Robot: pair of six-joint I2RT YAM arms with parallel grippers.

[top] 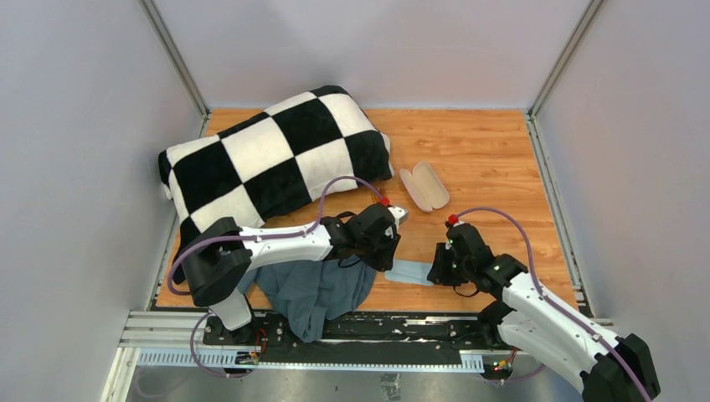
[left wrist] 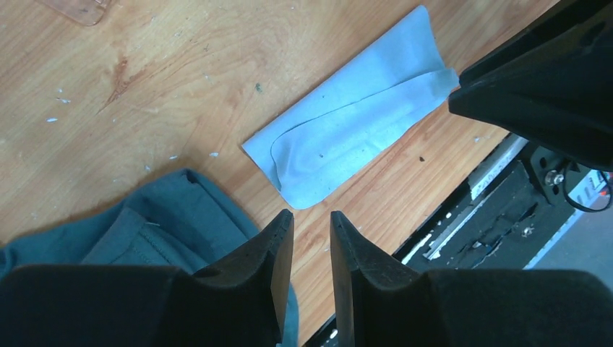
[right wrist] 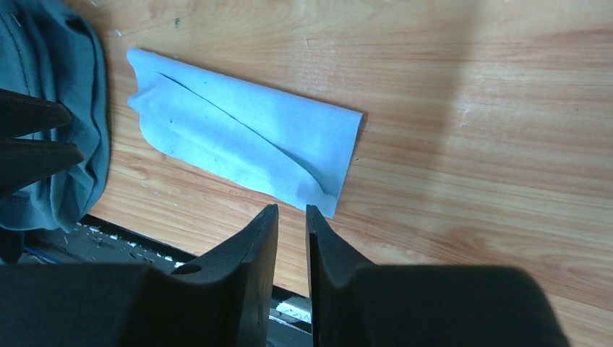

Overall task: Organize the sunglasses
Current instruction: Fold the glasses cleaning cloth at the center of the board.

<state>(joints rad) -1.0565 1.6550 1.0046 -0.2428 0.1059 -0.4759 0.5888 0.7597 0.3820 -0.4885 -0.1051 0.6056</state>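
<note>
Sunglasses [left wrist: 78,7] seemed to lie on the wooden table [top: 486,151] just far of the left arm's wrist. Only a translucent amber sliver showed at the edge of the left wrist view, so I could not be sure of that.

A black-and-white checkered pillow [top: 276,155] filled the far left of the table. A grey-blue garment [top: 322,293] was bunched at the near edge, partly under the left arm.

The left gripper [left wrist: 312,224] hung over the table between the garment and a folded light-blue cloth [left wrist: 354,130]. Its fingers stood a narrow gap apart and held nothing. The right gripper [right wrist: 293,217] hung at the cloth's right end. Its fingers were likewise narrowly parted and empty, with their tips just beside the cloth's corner.

A pink case [top: 423,186] lay open far of both grippers, right of the pillow. The cloth lay flat between the two grippers, one long flap folded over.
</note>
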